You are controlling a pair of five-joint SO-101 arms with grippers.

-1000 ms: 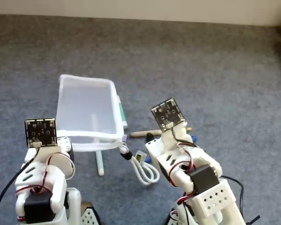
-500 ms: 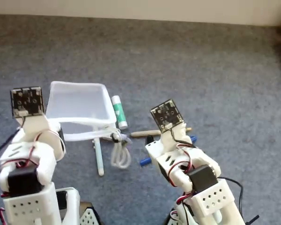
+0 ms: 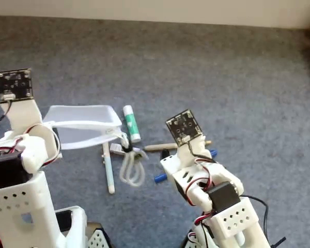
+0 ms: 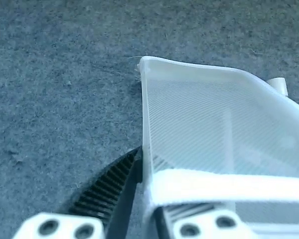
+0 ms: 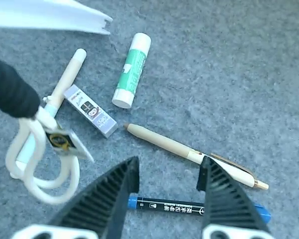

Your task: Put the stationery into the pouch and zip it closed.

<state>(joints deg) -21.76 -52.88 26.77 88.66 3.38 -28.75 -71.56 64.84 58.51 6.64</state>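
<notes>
Up and outward the left arm has swung over the last second, hauling the pouch (image 4: 214, 124) off the glue stick (image 5: 133, 69) that it half covered. The cord loop (image 5: 40, 169) has slid along with it, away from the right arm, which has kept still.

Left jaws are pinching the pouch's side edge, one jaw on each side of the mesh. The pouch stretches out from them, held up by that edge above the grey tabletop (image 3: 222, 67).

Right jaws are spread and hold nothing. They hover over the blue marker (image 5: 189, 206), which lies crosswise under their gap. Just past the marker lies the tan pen (image 5: 189, 154), slanted. Farther out from those jaws are the eraser (image 5: 90, 110) and then the glue stick, with a white pen (image 5: 60, 89) beside the eraser. The loop, carrying a small tag, hangs from the pouch's far end over the white pen; whether it touches the pen I cannot tell.
</notes>
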